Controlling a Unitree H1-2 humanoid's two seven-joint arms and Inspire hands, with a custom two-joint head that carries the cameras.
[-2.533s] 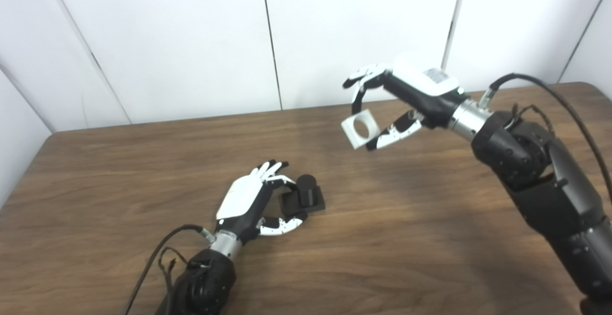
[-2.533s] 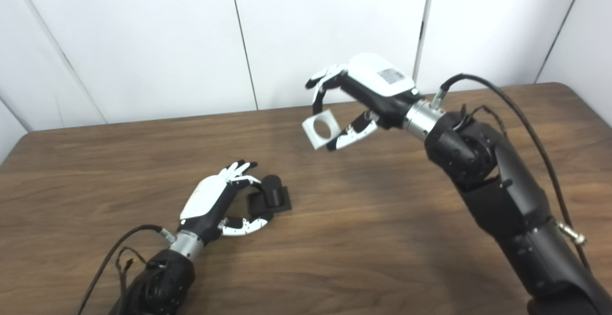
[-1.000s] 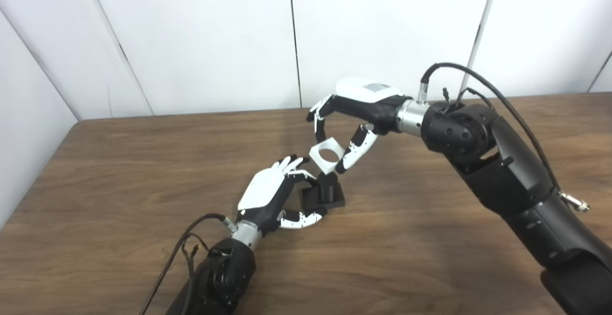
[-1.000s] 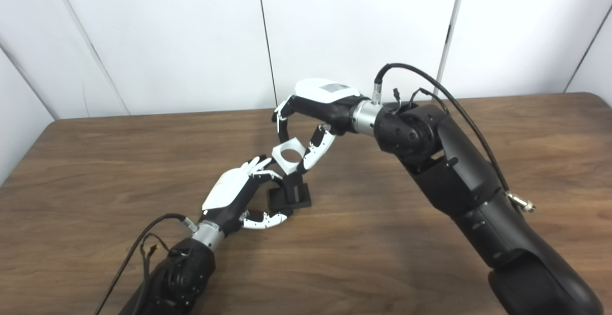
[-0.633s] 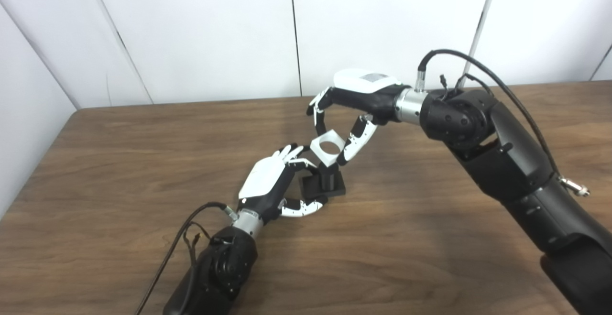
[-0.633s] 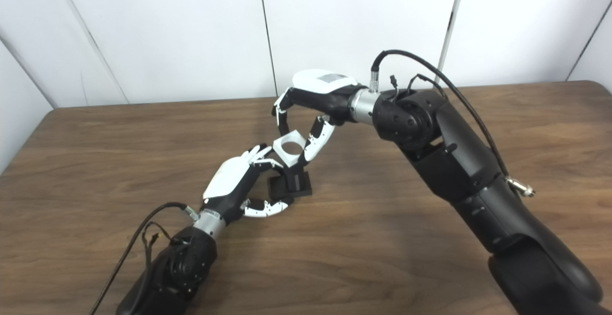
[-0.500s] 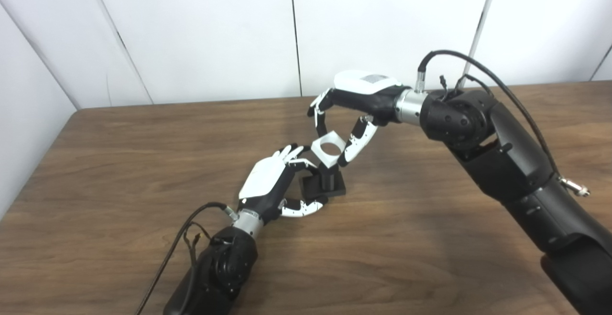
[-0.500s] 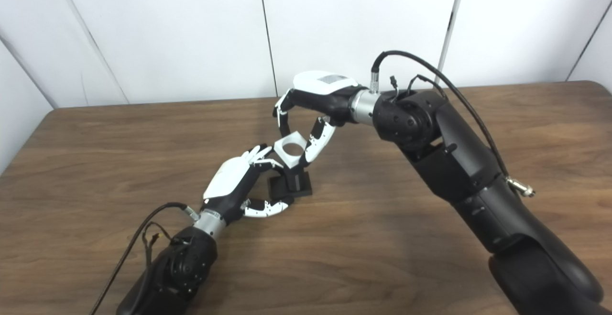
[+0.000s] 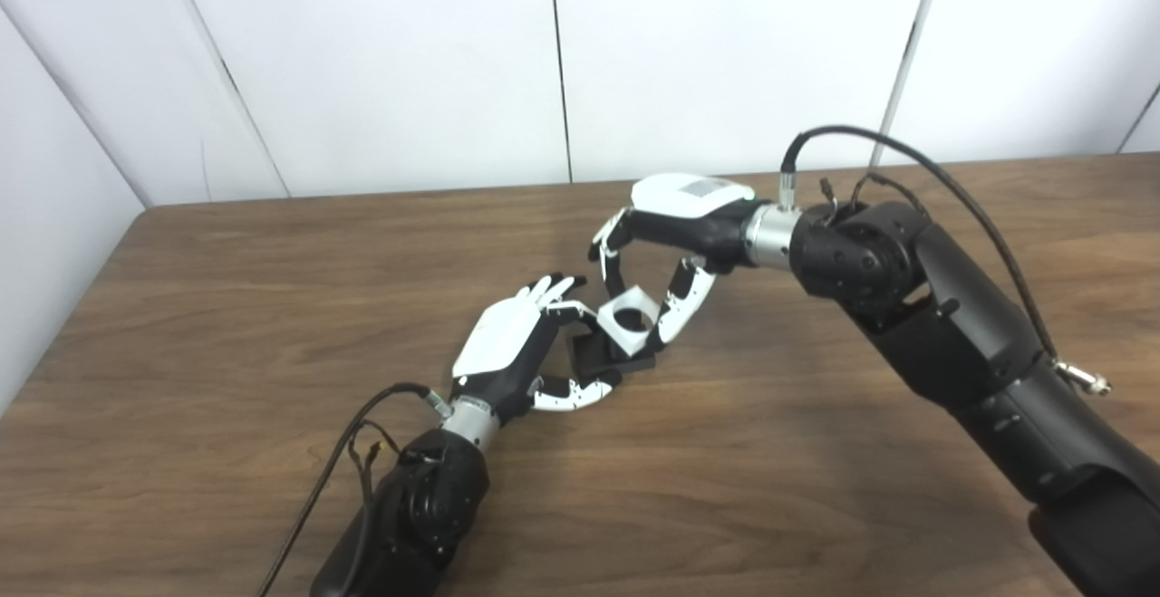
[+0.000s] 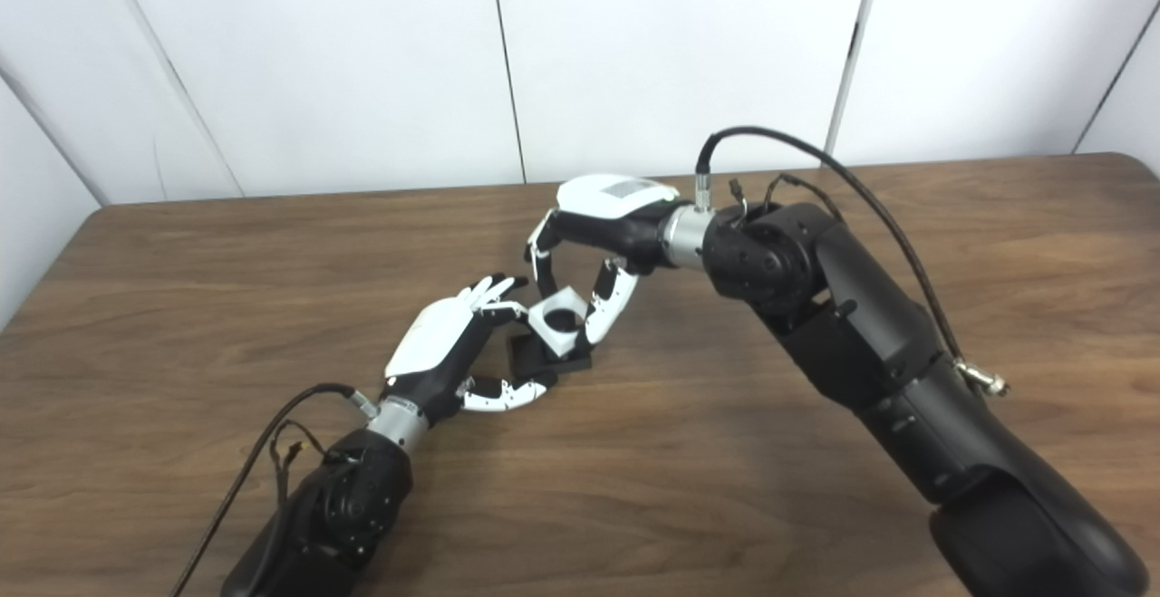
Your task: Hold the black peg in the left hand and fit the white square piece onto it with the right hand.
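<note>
A brown wooden table (image 9: 227,289) fills the lower two thirds of the frame, with white wall panels (image 9: 381,62) across the top. The right arm (image 9: 961,352) is the largest thing on it, a black limb that runs from the lower right corner up toward the centre, with a black cable (image 9: 906,158) looping over its wrist. The left arm (image 9: 408,524) rises from the bottom edge, left of centre, and is much shorter in view.

The right hand (image 9: 675,239) sits just above the middle of the frame, palm down, its fingers and thumb pinching the white square piece (image 9: 630,325) from opposite sides. The left hand (image 9: 512,357) lies just left of centre, its white back turned up, fingers and thumb curled around the near and left sides of the black peg (image 10: 551,354); whether they actually press on it cannot be told from either view.

The peg's square black base rests on the table at the centre of the frame. The white piece sits low over it, tilted, with dark showing in its round hole, so the post seems to be entering it. How far down it has seated is unclear.
</note>
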